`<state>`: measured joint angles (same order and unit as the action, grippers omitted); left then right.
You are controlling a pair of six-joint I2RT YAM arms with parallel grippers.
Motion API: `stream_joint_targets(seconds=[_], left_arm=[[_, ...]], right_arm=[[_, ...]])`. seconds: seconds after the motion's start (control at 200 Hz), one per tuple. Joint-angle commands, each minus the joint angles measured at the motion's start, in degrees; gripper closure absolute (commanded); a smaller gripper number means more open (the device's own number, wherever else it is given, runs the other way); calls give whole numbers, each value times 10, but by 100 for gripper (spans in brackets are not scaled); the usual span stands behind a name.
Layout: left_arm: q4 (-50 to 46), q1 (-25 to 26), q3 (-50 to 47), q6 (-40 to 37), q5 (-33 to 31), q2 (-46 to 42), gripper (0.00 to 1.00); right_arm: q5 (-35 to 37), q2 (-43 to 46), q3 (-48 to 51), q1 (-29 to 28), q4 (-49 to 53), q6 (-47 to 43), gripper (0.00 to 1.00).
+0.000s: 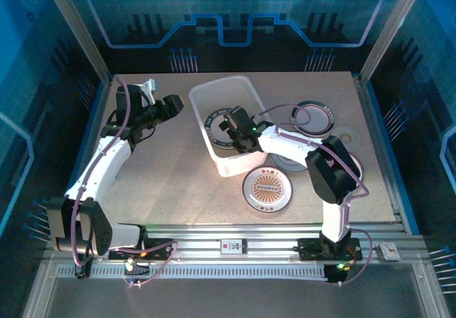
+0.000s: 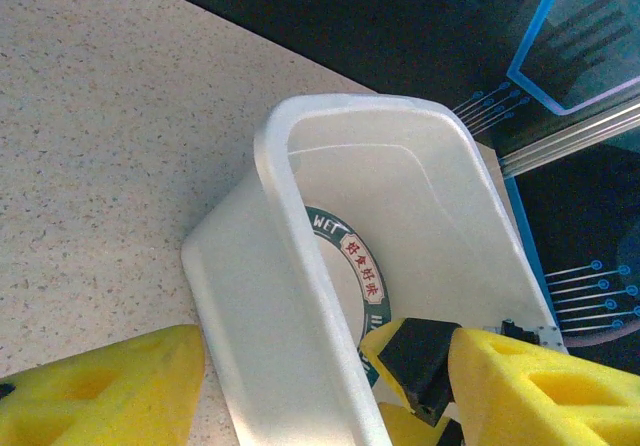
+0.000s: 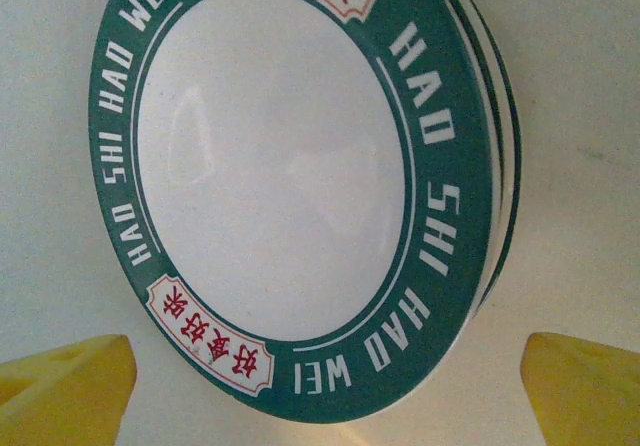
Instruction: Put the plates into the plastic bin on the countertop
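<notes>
Green-rimmed plates point(image 3: 290, 166) lie stacked flat inside the plastic bin point(image 1: 231, 165).

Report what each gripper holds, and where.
Nothing. The right gripper is open over the plate in the bin; the left gripper is open beside it.

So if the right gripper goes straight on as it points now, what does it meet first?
Probably the green-rimmed plate in the plastic bin, directly ahead of the right gripper.

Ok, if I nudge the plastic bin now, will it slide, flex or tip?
The plastic bin looks thin-walled and translucent, so it is probably light and slightly flexible at the rim. With lettered plates stacked flat on its floor, it is likely weighted against tipping. On the flat countertop it would probably slide rather than catch.
</notes>
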<state>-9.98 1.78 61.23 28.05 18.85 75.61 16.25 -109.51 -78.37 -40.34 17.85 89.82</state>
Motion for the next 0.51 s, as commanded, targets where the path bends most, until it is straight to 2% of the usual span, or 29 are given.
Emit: stream_joint_targets(seconds=[0.0, 0.115, 0.305, 0.5], left_arm=[[-11, 8, 8, 6, -14, 6, 33], [-13, 16, 13, 7, -21, 13, 33], [-21, 32, 20, 9, -30, 12, 33], [-44, 49, 20, 15, -39, 15, 33]], right_arm=[[9, 25, 9, 7, 0, -40, 0], [15, 41, 4, 6, 8, -91, 0], [74, 103, -8, -8, -6, -249, 0], [69, 177, 20, -3, -37, -373, 3]])
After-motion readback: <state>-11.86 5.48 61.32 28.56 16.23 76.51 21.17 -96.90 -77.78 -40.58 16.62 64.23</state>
